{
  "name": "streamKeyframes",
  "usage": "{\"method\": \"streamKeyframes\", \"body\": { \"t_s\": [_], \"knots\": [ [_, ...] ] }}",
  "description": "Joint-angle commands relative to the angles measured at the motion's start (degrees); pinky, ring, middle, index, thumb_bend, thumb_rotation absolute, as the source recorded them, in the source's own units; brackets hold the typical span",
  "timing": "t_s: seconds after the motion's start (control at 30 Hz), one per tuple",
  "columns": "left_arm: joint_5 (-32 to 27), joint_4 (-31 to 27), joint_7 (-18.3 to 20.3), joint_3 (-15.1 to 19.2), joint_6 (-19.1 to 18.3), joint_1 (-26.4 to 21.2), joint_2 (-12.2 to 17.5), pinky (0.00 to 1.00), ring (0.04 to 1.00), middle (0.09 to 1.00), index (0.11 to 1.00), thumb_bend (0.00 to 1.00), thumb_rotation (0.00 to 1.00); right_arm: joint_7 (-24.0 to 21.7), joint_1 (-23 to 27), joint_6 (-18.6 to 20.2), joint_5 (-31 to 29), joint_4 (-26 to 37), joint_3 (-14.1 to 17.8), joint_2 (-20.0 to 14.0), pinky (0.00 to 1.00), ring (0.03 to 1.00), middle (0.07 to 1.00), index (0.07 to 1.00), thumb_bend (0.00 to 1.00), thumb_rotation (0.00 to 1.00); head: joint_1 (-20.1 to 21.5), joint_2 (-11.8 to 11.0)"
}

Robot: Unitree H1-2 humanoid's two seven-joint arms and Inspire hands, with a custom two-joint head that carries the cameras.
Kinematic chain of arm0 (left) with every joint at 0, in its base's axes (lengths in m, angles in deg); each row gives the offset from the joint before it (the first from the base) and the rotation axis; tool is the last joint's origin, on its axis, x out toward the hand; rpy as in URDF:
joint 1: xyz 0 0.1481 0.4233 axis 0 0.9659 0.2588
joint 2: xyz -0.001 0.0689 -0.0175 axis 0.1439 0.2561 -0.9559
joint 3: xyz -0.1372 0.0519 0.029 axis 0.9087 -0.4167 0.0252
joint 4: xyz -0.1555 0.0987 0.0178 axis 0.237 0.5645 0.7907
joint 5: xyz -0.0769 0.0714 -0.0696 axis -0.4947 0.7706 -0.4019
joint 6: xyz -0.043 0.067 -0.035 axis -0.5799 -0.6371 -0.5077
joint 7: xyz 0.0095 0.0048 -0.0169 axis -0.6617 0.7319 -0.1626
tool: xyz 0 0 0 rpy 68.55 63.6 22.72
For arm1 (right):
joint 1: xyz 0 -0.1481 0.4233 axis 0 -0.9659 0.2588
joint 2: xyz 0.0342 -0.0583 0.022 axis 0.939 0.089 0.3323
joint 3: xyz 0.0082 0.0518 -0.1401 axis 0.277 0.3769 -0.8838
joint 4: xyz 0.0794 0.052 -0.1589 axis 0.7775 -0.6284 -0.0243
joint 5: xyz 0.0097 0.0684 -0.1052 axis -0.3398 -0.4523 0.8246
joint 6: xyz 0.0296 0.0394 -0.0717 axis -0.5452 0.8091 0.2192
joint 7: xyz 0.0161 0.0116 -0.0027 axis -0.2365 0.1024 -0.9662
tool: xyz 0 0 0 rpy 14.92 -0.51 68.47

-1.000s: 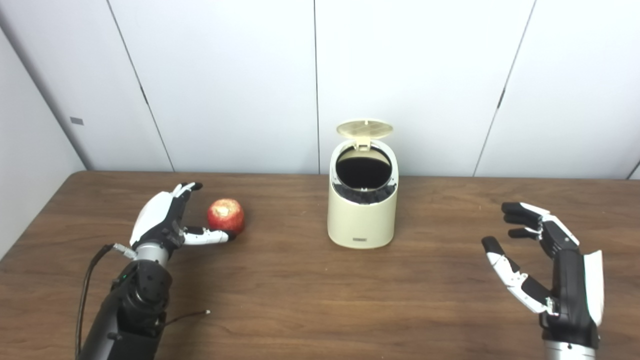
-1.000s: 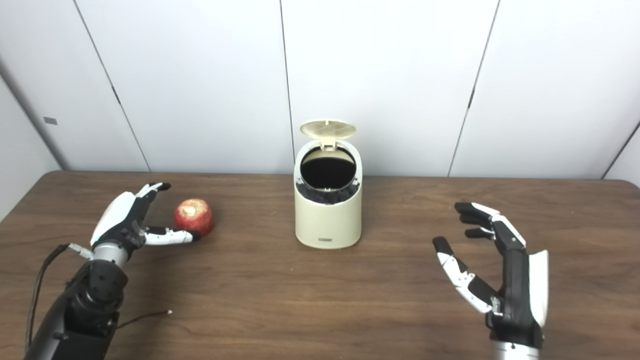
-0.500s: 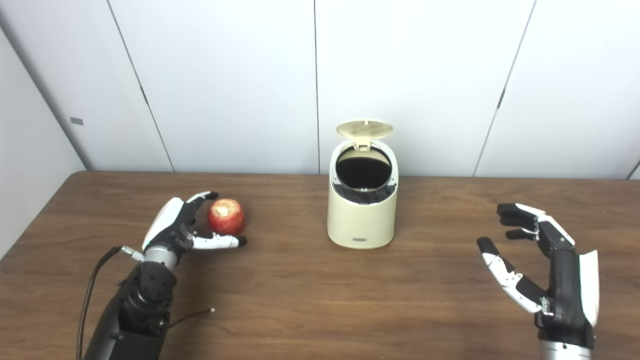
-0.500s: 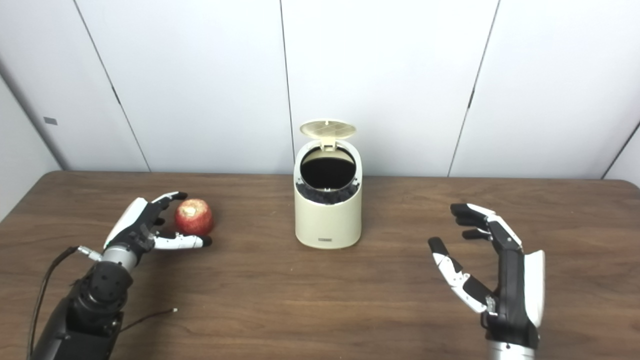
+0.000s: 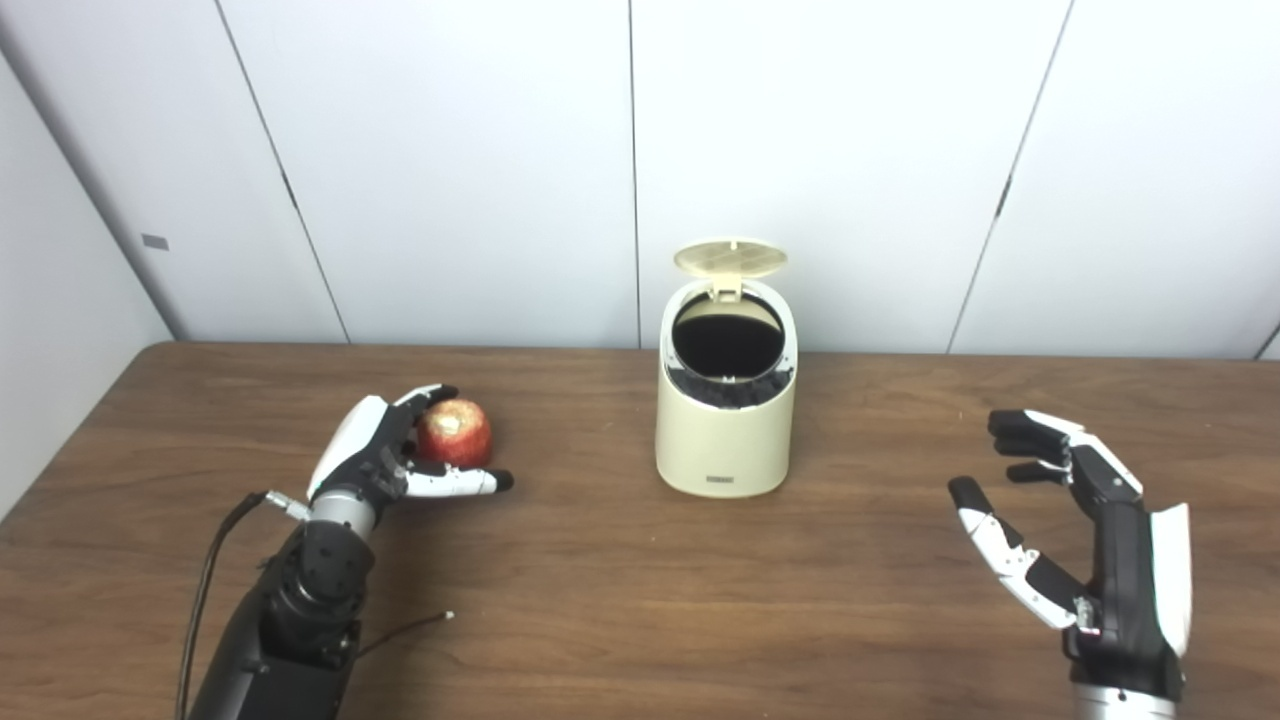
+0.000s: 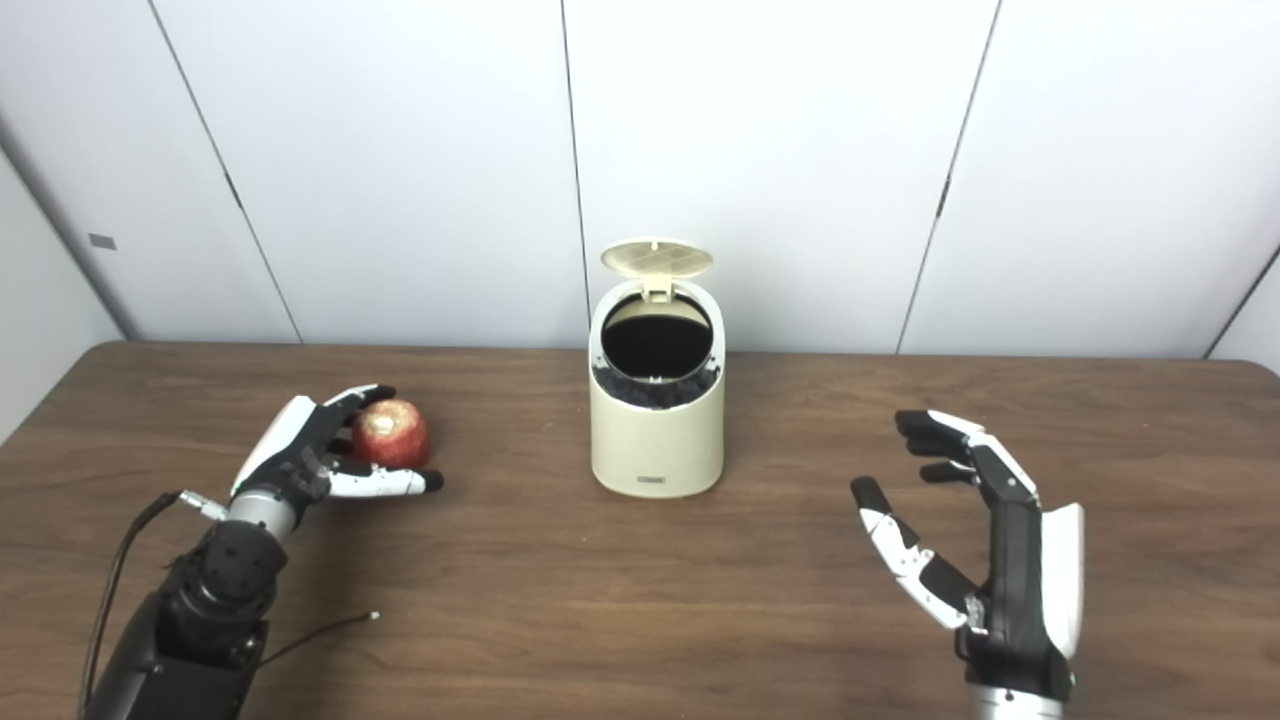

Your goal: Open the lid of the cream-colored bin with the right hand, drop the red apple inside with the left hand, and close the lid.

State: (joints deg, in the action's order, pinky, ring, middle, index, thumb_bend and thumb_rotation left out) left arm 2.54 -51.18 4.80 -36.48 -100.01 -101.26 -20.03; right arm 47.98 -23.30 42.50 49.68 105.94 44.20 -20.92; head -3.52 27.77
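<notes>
The cream-colored bin [image 5: 725, 440] stands at the table's middle with its lid [image 5: 730, 258] tipped up and back, showing a dark inside. The red apple [image 5: 455, 432] sits on the table to the bin's left. My left hand [image 5: 385, 455] is open around the apple: fingers curve over its far left side and the thumb reaches along its near side. The apple rests on the table. My right hand [image 5: 1085, 530] is open and empty, palm facing left, raised above the table at the right of the bin, well apart from it.
The brown wooden table [image 5: 640, 600] runs to a white panelled wall at the back. A thin black cable [image 5: 405, 628] lies on the table beside my left forearm.
My left hand has moved right and closed in around the apple, which has nudged slightly right. My right hand has drifted a little left and stays open. The bin and lid have not moved.
</notes>
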Motion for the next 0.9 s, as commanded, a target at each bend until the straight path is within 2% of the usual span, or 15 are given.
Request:
{"method": "streamKeyframes", "body": {
  "t_s": [0.0,0.03,0.17,0.2,0.3,0.53,0.6,0.63,0.7,0.77,0.87],
  "knots": [
    [-0.08,-0.56,-1.39,-0.07,0.41,-2.86,0.72,0.81,0.894,0.909,0.884,1.0,0.23,0.55,0.73,-1.49,0.37,2.52,-0.2,0.37,0.55,0.642,0.666,0.648,0.26,0.3,-0.02,0.0],
    [0.11,-0.48,-2.28,-0.01,0.89,-2.81,0.55,0.8,0.887,0.902,0.877,1.0,0.22,0.54,0.74,-1.55,0.35,2.47,-0.21,0.43,0.55,0.642,0.666,0.648,0.26,0.3,0.06,-0.03],
    [2.54,0.99,-7.39,-0.55,3.01,-2.89,-0.02,0.66,0.757,0.781,0.765,0.89,0.04,0.48,0.9,-1.35,0.57,2.45,-0.25,0.73,0.55,0.647,0.665,0.65,0.26,0.32,0.38,-0.01],
    [3.12,1.51,-8.57,-0.79,3.33,-3.01,-0.16,0.64,0.734,0.759,0.749,0.88,0.02,0.5,0.94,-1.29,0.74,2.5,-0.27,0.81,0.55,0.647,0.664,0.65,0.26,0.31,0.47,0.01],
    [4.83,2.91,-11.32,-1.87,3.77,-3.43,-0.07,0.55,0.649,0.693,0.696,0.85,0.0,0.49,1.09,-1.25,0.69,2.55,-0.39,1.11,0.55,0.646,0.661,0.647,0.26,0.29,0.59,-0.05],
    [7.14,4.85,-15.05,-3.43,3.57,-4.21,-0.14,0.46,0.572,0.637,0.631,0.85,0.0,-0.57,1.36,-0.11,0.08,3.62,-0.48,1.32,0.56,0.655,0.673,0.653,0.26,0.28,1.2,0.01],
    [7.66,5.28,-16.57,-3.63,3.88,-4.33,-0.38,0.41,0.521,0.587,0.594,0.83,0.0,-1.1,1.36,0.42,-0.16,4.15,-0.37,1.2,0.56,0.657,0.676,0.654,0.26,0.3,1.1,0.0],
    [8.06,5.52,-17.51,-3.71,3.86,-4.39,-0.56,0.42,0.512,0.536,0.55,0.68,0.0,-1.36,1.36,0.68,-0.4,4.48,-0.32,1.17,0.56,0.659,0.678,0.656,0.27,0.31,0.96,0.01],
    [8.78,6.05,-19.3,-3.84,4.22,-4.4,-0.76,0.44,0.494,0.492,0.51,0.55,0.0,-1.82,1.35,1.28,-0.94,5.04,-0.21,1.22,0.56,0.664,0.681,0.656,0.27,0.32,0.84,0.05],
    [9.1,6.11,-19.96,-3.92,4.51,-4.24,-0.67,0.4,0.457,0.492,0.496,0.52,0.0,-1.97,1.42,1.07,-1.45,5.15,-0.23,1.07,0.56,0.662,0.678,0.653,0.27,0.3,0.77,0.08],
    [8.84,5.0,-18.93,-3.94,3.98,-3.85,-0.33,0.35,0.429,0.497,0.492,0.51,0.0,-2.1,1.34,0.98,-1.91,5.32,-0.32,0.87,0.57,0.659,0.676,0.652,0.27,0.28,0.54,0.16]
  ]
}}
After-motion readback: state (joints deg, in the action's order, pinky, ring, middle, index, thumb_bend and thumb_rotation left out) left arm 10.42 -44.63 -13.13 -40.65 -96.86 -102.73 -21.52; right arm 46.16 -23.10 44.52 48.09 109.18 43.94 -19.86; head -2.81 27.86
